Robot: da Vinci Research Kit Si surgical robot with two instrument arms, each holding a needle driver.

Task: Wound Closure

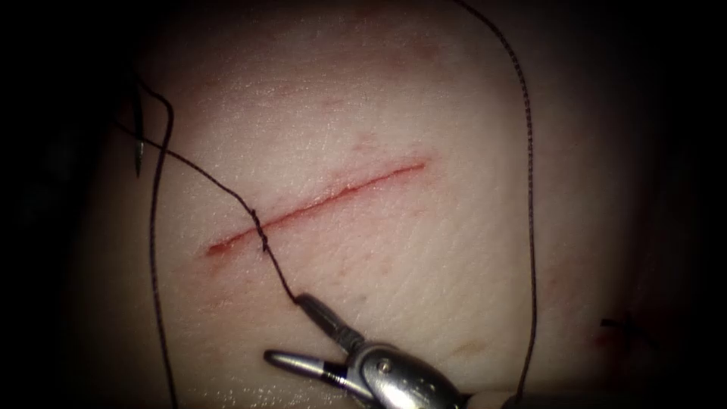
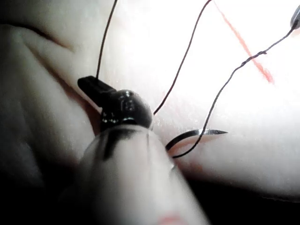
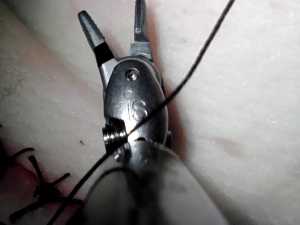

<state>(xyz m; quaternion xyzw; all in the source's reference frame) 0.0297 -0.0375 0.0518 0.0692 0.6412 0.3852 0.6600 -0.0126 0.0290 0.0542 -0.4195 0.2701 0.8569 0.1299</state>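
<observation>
Right tool [image 1: 303,329] enters from the lower right of the frame, its 2 jaws spread and holding nothing; the upper jaw tip touches the thread [image 1: 276,265] running down from the knot [image 1: 261,231] on the cut [image 1: 318,204]. Needle [image 1: 138,144] lies free at the tissue's [image 1: 454,250] upper-left edge, long axis roughly vertical, well apart from those jaws. Left tool [image 2: 96,86] sits nearer it; jaw state I cannot tell.

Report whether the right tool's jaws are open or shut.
Open. In the endoscope view the right tool has its two jaws spread apart over the tissue, holding nothing; the right wrist view shows the same gap.
</observation>
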